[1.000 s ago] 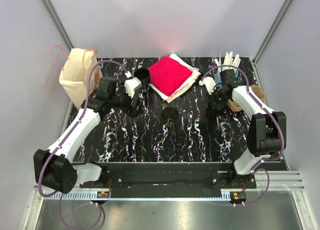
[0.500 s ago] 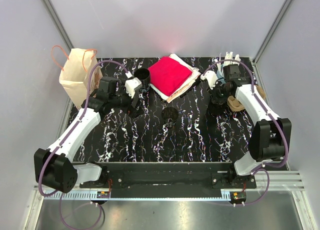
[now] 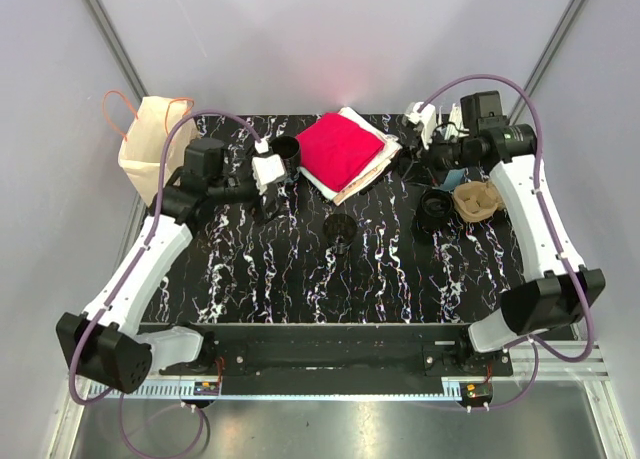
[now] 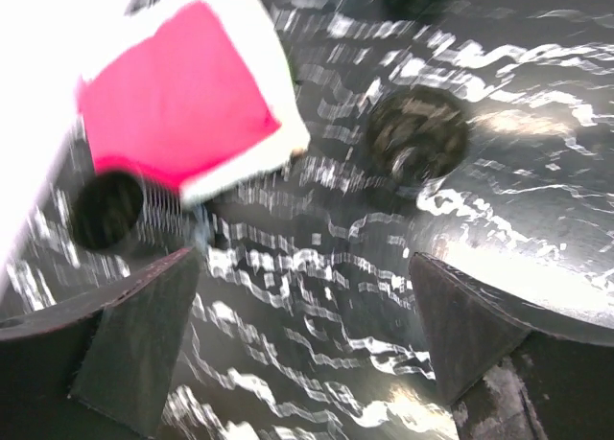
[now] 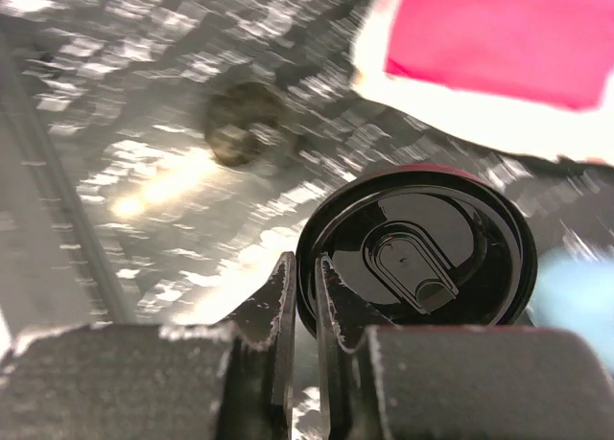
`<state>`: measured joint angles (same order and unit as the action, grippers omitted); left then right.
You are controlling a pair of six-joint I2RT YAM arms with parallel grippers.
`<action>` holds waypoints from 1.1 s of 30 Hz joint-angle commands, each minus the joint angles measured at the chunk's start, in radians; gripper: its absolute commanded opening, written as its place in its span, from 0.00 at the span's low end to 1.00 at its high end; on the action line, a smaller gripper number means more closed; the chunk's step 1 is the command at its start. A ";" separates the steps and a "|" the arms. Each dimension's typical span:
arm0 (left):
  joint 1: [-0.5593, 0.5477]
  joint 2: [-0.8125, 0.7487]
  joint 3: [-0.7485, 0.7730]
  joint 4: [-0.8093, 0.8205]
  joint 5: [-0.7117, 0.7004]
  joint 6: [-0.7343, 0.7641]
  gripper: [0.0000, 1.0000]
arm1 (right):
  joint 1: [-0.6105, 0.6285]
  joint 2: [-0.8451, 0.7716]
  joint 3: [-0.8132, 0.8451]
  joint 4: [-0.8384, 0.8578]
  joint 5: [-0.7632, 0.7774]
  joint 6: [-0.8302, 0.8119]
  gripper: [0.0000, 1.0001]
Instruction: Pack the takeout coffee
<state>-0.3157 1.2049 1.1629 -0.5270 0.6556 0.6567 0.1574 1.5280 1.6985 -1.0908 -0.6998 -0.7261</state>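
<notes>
cup (image 3: pixel 286 154) just left of napkin stack (image 3: pixel 340 149)

Counter (image 3: pixel 250 269) is black with white marble veining. Top napkin (image 3: pixel 338 147) is hot pinkish-red. Paper bag (image 3: pixel 150 154) is cream, open cup (image 3: pixel 285 154) black.

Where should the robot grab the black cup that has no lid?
Probably its rim, from above. The open cup stands upright with its mouth up, so one finger can go inside and one outside, best on the side away from the red napkins lying close by.
</notes>
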 commanded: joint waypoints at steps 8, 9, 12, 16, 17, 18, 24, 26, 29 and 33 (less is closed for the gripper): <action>-0.186 0.024 0.219 -0.113 0.033 0.340 0.99 | 0.211 0.076 0.176 -0.273 -0.369 0.036 0.07; -0.198 0.027 0.231 -0.131 0.009 0.360 0.99 | 0.221 0.087 0.185 -0.284 -0.372 0.030 0.07; -0.249 0.038 0.259 -0.157 -0.008 0.397 0.99 | 0.240 0.153 0.228 -0.346 -0.385 0.002 0.08; -0.321 0.057 0.267 -0.182 -0.007 0.486 0.99 | 0.241 0.237 0.294 -0.438 -0.437 -0.022 0.08; -0.333 0.065 0.268 -0.180 -0.016 0.506 0.99 | 0.241 0.259 0.300 -0.446 -0.443 -0.024 0.08; -0.353 0.073 0.274 -0.179 -0.030 0.514 0.99 | 0.241 0.265 0.303 -0.451 -0.448 -0.027 0.08; -0.399 0.142 0.307 -0.179 -0.068 0.528 0.99 | 0.257 0.256 0.274 -0.486 -0.449 -0.076 0.09; -0.402 0.153 0.310 -0.182 -0.073 0.531 0.99 | 0.261 0.239 0.260 -0.495 -0.452 -0.096 0.09; -0.405 0.171 0.308 -0.176 -0.071 0.526 0.99 | 0.275 0.219 0.242 -0.509 -0.443 -0.113 0.09; -0.405 0.189 0.317 -0.163 -0.067 0.506 0.99 | 0.295 0.201 0.196 -0.517 -0.429 -0.131 0.09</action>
<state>-0.7162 1.3830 1.4273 -0.7170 0.5934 1.1629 0.4297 1.7958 1.9232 -1.3338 -1.1091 -0.8108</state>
